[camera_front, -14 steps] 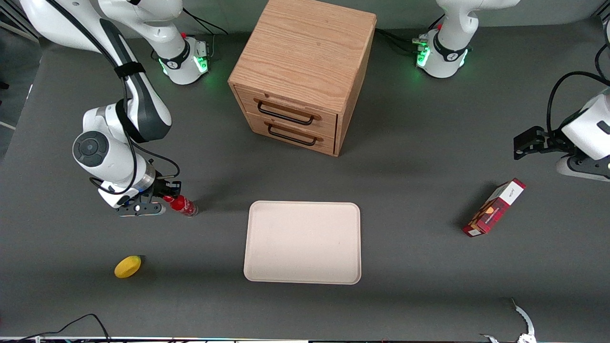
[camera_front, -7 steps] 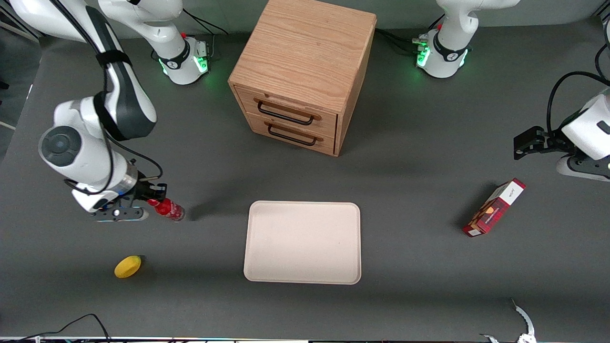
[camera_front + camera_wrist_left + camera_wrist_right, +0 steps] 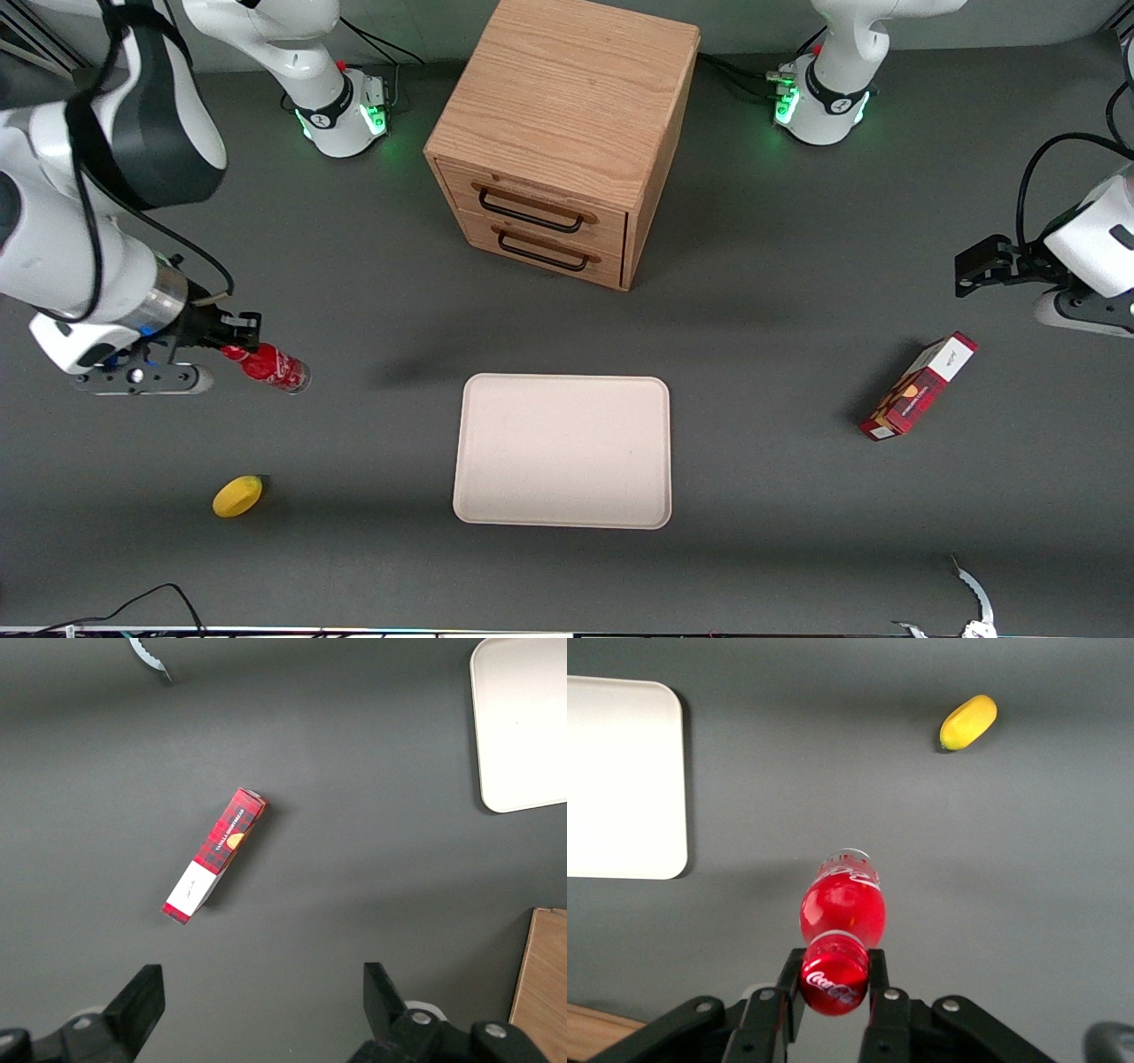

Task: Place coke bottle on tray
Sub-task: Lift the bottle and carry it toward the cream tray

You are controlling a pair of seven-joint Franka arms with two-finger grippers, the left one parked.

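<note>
The coke bottle [image 3: 266, 367] is small and red with white lettering and a clear base. My right gripper [image 3: 232, 347] is shut on its capped end and holds it lifted above the table, toward the working arm's end. In the right wrist view the bottle [image 3: 842, 914] hangs from the gripper [image 3: 833, 980], with a finger on each side of its cap end. The cream-beige tray [image 3: 563, 451] lies flat on the table in front of the cabinet, apart from the bottle, with nothing on it. Its corner also shows in the right wrist view [image 3: 622, 780].
A wooden drawer cabinet [image 3: 563, 133] stands farther from the front camera than the tray. A yellow lemon-like fruit [image 3: 237, 495] lies nearer the front camera than the bottle. A red-and-white carton box [image 3: 920, 385] lies toward the parked arm's end.
My right gripper has risen and drawn away from the tray toward the working arm's end, carrying the coke bottle off the table.
</note>
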